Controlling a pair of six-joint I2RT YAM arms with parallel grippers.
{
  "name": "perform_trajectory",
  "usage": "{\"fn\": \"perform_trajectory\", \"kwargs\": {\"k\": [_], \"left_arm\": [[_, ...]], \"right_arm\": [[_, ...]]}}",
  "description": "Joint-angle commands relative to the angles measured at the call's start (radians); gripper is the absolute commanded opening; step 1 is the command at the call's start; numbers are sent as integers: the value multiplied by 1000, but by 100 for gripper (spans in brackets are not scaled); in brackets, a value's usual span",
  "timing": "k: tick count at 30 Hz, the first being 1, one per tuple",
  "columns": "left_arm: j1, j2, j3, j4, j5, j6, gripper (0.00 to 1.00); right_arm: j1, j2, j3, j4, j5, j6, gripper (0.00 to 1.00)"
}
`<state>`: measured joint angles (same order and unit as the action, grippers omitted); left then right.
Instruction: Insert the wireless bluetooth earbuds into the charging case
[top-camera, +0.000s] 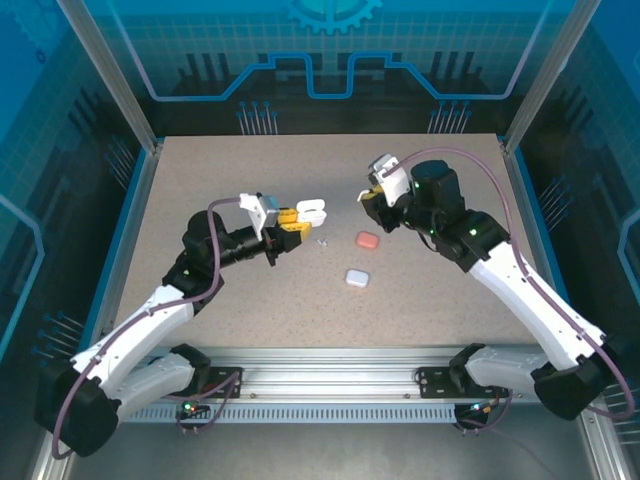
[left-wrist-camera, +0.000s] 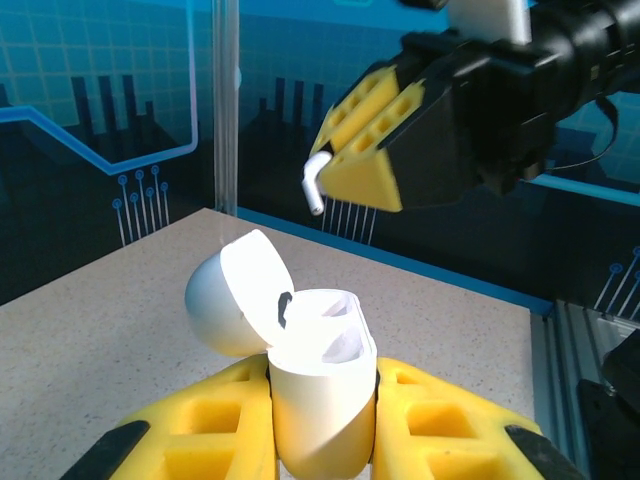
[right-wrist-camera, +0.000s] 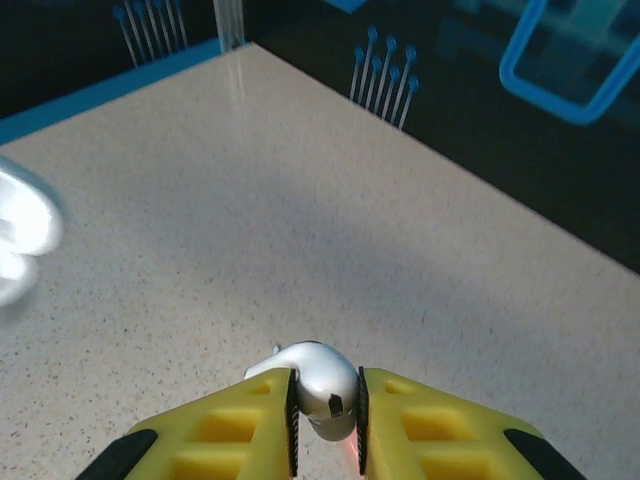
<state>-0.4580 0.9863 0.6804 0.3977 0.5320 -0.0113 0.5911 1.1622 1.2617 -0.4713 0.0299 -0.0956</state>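
Observation:
My left gripper (top-camera: 290, 222) is shut on an open white charging case (left-wrist-camera: 322, 400), which stands upright between the yellow fingers (left-wrist-camera: 440, 420). Its lid (left-wrist-camera: 235, 290) is tipped back to the left, and its inside is too bright to tell what it holds. In the top view the case (top-camera: 312, 212) hangs above the middle of the table. My right gripper (top-camera: 367, 201) hovers just right of it, shut on a white earbud (right-wrist-camera: 320, 385). In the left wrist view that earbud (left-wrist-camera: 314, 182) sticks out of the right gripper (left-wrist-camera: 365, 150), above and beyond the case. A tiny loose earbud (top-camera: 320, 241) lies on the table.
A closed salmon-pink case (top-camera: 367, 241) and a closed pale case (top-camera: 357, 278) lie on the speckled table (top-camera: 200, 180), right of centre. Metal frame posts (top-camera: 130, 90) and blue walls ring the table. The white case shows as a blur (right-wrist-camera: 22, 240) at the left of the right wrist view.

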Motion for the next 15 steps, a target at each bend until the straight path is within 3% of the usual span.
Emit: {"fn": "perform_trajectory", "kwargs": {"k": [1, 15], "left_arm": [[-21, 19, 39, 63, 28, -25, 3], [-46, 55, 36, 104, 29, -33, 2]], "right_arm": [[70, -41, -13, 61, 64, -116, 22], [296, 24, 94, 67, 174, -271, 22]]}}
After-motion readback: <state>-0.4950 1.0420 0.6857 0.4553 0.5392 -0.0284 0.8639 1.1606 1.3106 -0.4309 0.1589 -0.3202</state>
